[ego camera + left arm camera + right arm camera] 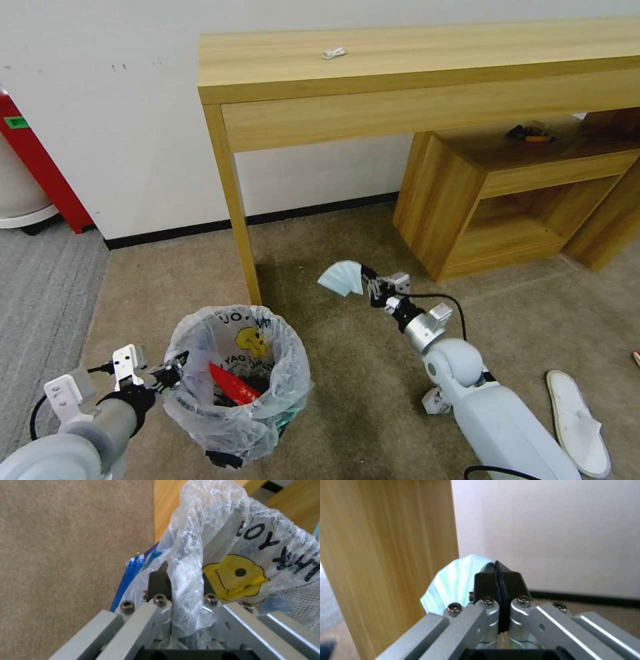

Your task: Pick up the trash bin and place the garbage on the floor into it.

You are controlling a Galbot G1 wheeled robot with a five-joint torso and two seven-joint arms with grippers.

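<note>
Nearest, the left gripper [175,368] is pinched tight on the rim of the trash bin [235,380], crinkly liner caught between its fingers [159,585] — a light bin, I judge, but the slippery film could creep, so hold where bag folds over the hard rim. Farther out over the floor [347,373], the right gripper [368,281] is closed on a pale fanned face mask, held above the carpet near the table leg [239,220] — soft, near weightless, easily crushed, best gripped at its gathered end.
</note>
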